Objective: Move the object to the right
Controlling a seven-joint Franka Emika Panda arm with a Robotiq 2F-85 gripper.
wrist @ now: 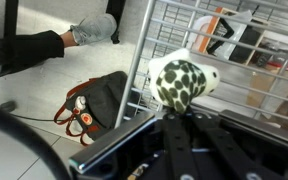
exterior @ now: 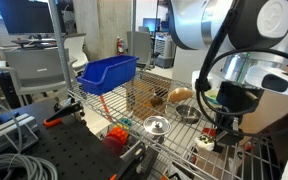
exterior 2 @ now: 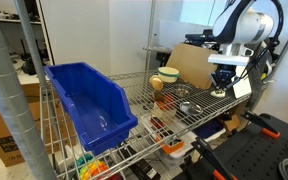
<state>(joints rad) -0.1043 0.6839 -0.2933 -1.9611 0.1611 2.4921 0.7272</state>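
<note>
**Pinching the spotted plush (wrist: 184, 80) at the end of the wire shelf (exterior 2: 147, 110)**

Seeing the gripper (wrist: 187, 120) closed onto that plush in the wrist view, just over the shelf near its outer edge. Can make out the plush in both exterior views. Further along the shelf: metal bowl (exterior: 156, 125), then blue bin (exterior 2: 84, 100). Down on the floor, a dark bag (wrist: 96, 100).

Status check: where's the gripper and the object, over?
Gripper low at wire shelf end, jaws closed. Spotted green-and-white object in its grip, at shelf edge. Metal bowl, blue bin further along, apart.
</note>
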